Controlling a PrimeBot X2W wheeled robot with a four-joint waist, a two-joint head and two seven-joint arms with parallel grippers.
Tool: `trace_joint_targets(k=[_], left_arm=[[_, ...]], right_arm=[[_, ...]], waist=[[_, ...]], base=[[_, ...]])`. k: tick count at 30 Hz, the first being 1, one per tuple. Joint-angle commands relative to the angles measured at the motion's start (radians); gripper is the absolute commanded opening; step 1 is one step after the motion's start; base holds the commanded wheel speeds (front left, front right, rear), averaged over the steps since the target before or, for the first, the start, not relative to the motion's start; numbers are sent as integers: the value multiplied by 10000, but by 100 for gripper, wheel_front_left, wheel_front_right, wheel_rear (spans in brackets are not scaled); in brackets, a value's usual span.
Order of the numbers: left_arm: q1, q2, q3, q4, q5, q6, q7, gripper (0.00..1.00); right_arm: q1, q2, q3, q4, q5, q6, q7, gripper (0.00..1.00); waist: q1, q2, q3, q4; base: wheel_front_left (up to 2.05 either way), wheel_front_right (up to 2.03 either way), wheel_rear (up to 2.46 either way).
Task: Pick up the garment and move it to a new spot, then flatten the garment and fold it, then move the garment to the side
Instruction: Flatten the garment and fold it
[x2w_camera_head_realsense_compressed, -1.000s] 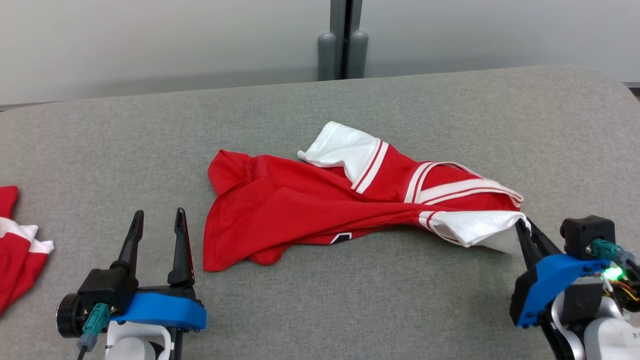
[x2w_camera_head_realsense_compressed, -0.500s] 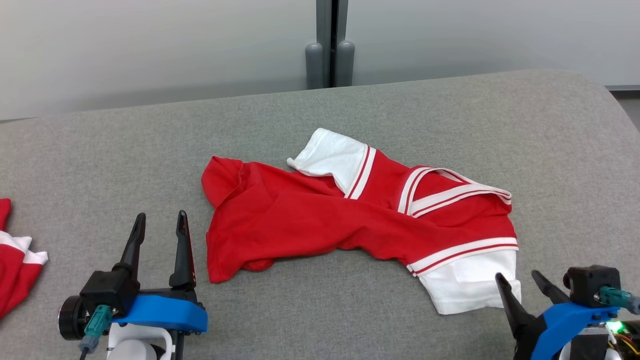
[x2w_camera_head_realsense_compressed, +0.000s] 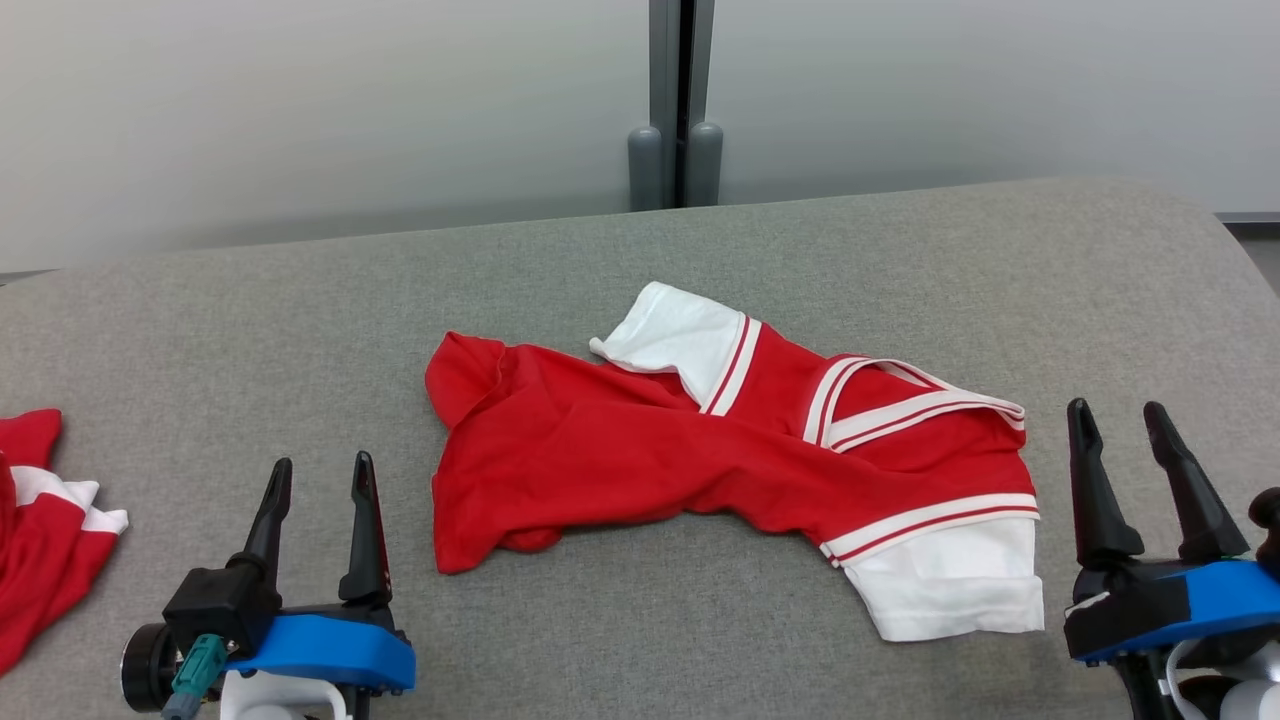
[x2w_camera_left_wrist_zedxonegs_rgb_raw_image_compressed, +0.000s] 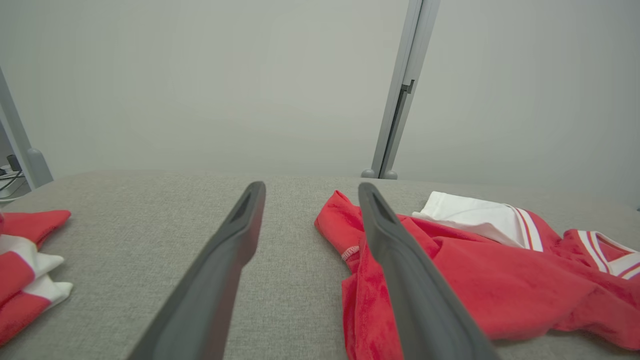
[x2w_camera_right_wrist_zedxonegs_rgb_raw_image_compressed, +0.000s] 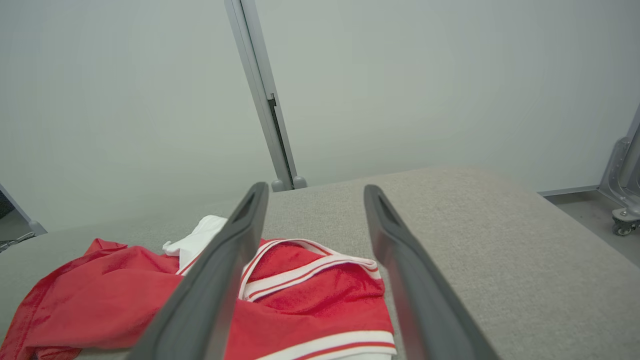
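The garment (x2w_camera_head_realsense_compressed: 700, 455) is a red shirt with white sleeves and red-and-white striped trim. It lies crumpled in the middle of the grey padded table (x2w_camera_head_realsense_compressed: 640, 260). One white sleeve (x2w_camera_head_realsense_compressed: 950, 590) lies flat at its near right corner. My left gripper (x2w_camera_head_realsense_compressed: 318, 478) stands open at the lower left, a little left of the shirt's hem. At the lower right, my right gripper (x2w_camera_head_realsense_compressed: 1118, 418) is open and empty, just right of the white sleeve. The left wrist view shows the shirt (x2w_camera_left_wrist_zedxonegs_rgb_raw_image_compressed: 480, 280) to the right of my fingers (x2w_camera_left_wrist_zedxonegs_rgb_raw_image_compressed: 220, 265). In the right wrist view it (x2w_camera_right_wrist_zedxonegs_rgb_raw_image_compressed: 125, 305) spreads to the left.
Another red-and-white garment (x2w_camera_head_realsense_compressed: 45, 520) lies at the table's left edge, also seen in the left wrist view (x2w_camera_left_wrist_zedxonegs_rgb_raw_image_compressed: 25, 265). A grey post (x2w_camera_head_realsense_compressed: 678, 100) stands against the pale wall behind the table. The table's rounded right end borders the floor (x2w_camera_right_wrist_zedxonegs_rgb_raw_image_compressed: 585, 210).
My right gripper let go of the white sleeve, which dropped flat onto the table. The gripper drew back to the right and now points forward, open. The head camera shifted slightly.
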Motion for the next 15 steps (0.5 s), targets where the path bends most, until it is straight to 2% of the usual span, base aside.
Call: trace_joint_targets(k=[1,10,15], left_arm=[[45,-8,22,11,-33,-6,-47,100],[340,-95,196,169,-44,-54,-47,100],[634,-231,48,-155,44,273,-33,100]], right_arm=[[-51,-1,-22,189,9,3,-133,100],[-175,-6,582,1654,-455,5,-641,100],[-83,-10,831,1934,-435,3,-666,100]], waist=[[0,0,-36,16],[0,0,-374,288],[0,0,-443,353]], base=[[0,0,0],[0,0,0],[0,0,0]])
